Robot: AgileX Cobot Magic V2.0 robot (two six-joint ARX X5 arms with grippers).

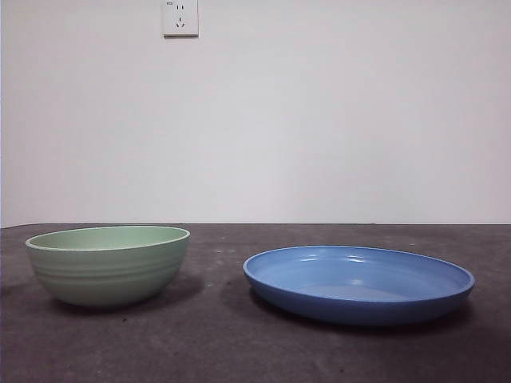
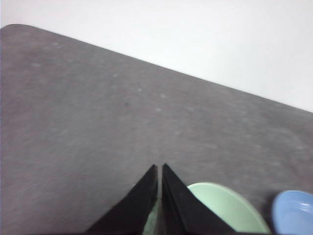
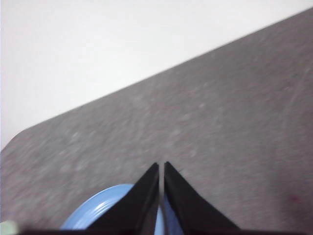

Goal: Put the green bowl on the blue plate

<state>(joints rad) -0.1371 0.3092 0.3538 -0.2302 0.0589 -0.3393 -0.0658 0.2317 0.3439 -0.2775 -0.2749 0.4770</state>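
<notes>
The green bowl [image 1: 108, 264] stands upright on the dark table at the left of the front view. The blue plate [image 1: 358, 283] lies flat to its right, apart from it, with nothing in it. No arm shows in the front view. In the left wrist view my left gripper [image 2: 159, 167] is shut and empty, high above the table, with the green bowl [image 2: 225, 208] and an edge of the blue plate [image 2: 293, 211] below it. In the right wrist view my right gripper [image 3: 161, 165] is shut and empty, above the blue plate [image 3: 100, 210].
The dark grey table [image 1: 239, 351] ends at a white wall behind. A wall socket [image 1: 180, 17] sits high on the wall. The table's rounded far corners show in both wrist views.
</notes>
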